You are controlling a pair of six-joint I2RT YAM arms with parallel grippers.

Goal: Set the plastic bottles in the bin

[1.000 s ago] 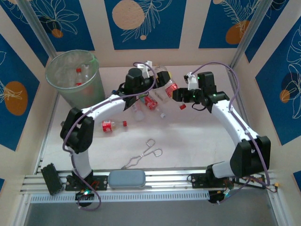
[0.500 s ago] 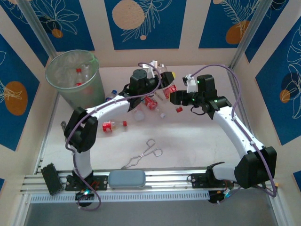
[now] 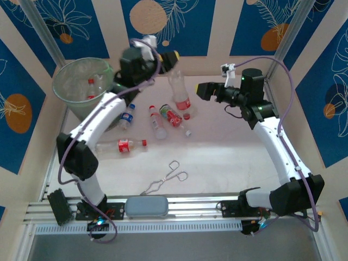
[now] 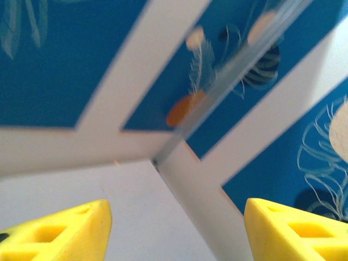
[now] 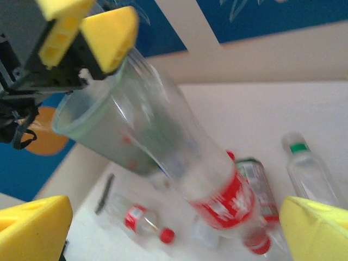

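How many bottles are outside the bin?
6: a held bottle in the left pincer, a blue-labelled bottle beside the bin, a red-labelled bottle nearer the tongs, three bottles clustered mid-table. More may hide.

Robot test cell in a lab. A left arm (image 3: 100,117) and a right arm (image 3: 277,147) are bolted to an aluminium rail (image 3: 190,206) at the table (image 3: 217,157) edge. The table is boxed in by blue leaf-print panels (image 3: 217,27) held in aluminium posts (image 3: 285,38). Cables (image 3: 283,65) are looped along the arms. Bottles (image 3: 124,145), tongs (image 3: 166,179) and a bin (image 3: 76,111) are laid out on the table.
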